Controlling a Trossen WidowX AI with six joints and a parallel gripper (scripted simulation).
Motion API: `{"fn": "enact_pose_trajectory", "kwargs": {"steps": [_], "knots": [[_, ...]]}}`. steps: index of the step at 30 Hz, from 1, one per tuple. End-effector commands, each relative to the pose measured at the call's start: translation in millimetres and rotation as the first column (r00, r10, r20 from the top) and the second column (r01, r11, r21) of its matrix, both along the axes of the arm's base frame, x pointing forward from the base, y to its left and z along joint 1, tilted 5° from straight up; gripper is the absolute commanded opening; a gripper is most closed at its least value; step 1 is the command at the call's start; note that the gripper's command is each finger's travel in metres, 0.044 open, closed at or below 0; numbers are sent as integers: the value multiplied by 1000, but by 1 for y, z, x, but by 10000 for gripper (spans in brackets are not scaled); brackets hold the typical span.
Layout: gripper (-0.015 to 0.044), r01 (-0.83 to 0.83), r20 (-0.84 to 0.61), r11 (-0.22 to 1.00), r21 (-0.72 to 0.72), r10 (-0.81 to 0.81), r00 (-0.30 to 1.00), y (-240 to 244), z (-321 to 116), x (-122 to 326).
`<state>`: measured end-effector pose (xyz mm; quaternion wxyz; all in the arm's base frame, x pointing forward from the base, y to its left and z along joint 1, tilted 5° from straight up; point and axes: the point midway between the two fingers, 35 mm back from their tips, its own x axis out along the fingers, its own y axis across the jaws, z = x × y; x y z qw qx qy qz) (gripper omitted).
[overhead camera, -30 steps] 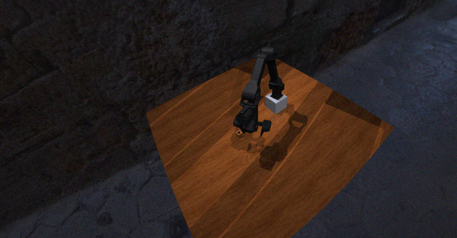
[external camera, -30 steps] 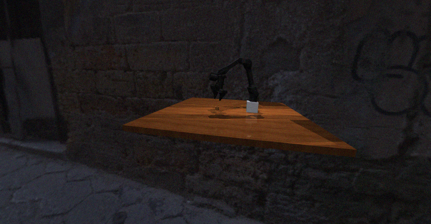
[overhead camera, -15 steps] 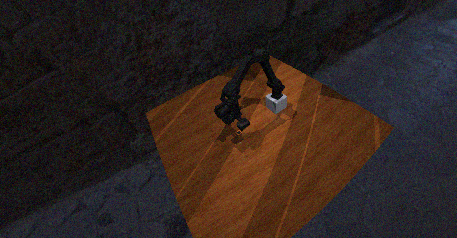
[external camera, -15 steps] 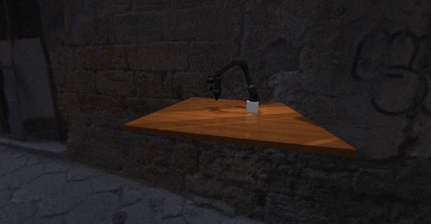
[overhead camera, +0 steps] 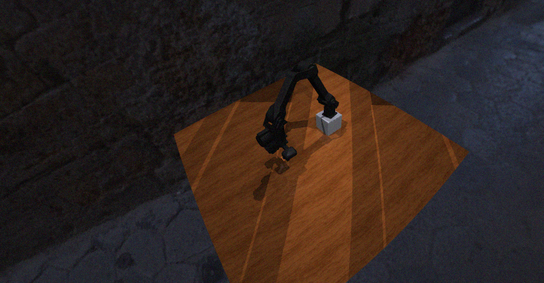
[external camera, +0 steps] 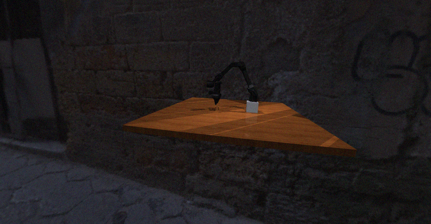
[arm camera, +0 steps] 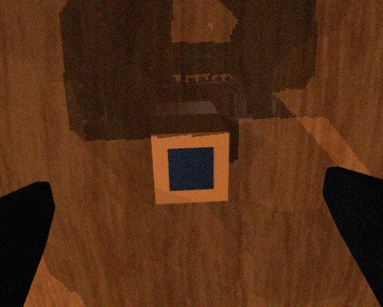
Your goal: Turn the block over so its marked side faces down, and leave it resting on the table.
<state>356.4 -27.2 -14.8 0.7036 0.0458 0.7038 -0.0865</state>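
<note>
- The pincer point(arm camera: 191, 245) is standing wide, with nothing between its fingers; it is pointing straight down at the worktop point(arm camera: 101, 268).
- In the wrist view its two dark fingertips are showing at the lower left and lower right corners, well apart from each other.
- One block point(arm camera: 191, 169) is lying flat on the worktop, between the lines of the two fingertips and a little ahead of them, touching neither.
- The block is showing its marked side upward: a dark blue square centred on a tan face.
- Seen from above the block is looking square, so no long axis is showing; its edges are running nearly straight with the wrist view, tilted only slightly.
- A dark shadow of the arm is falling on the worktop just beyond the block, reaching its far edge.
- In the top view the pincer point(overhead camera: 285, 155) is hanging low over the worktop point(overhead camera: 342, 213) and is hiding most of the block; only a small bright speck is showing there.
- One arm point(overhead camera: 289, 91) is arching up from one white base box point(overhead camera: 328, 122) and coming down toward the worktop's middle.
- In the exterior view the pincer point(external camera: 216, 101) is hovering just above the worktop point(external camera: 241, 129), left of the base box point(external camera: 252, 106).
</note>
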Motion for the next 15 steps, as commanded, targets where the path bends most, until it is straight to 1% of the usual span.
{"fn": "enact_pose_trajectory", "kwargs": {"steps": [1,15], "knots": [[440,3,-19,1000,-3,-3,1000,-1,-12,-4],[440,3,-19,1000,-3,-3,1000,-2,-29,-4]]}}
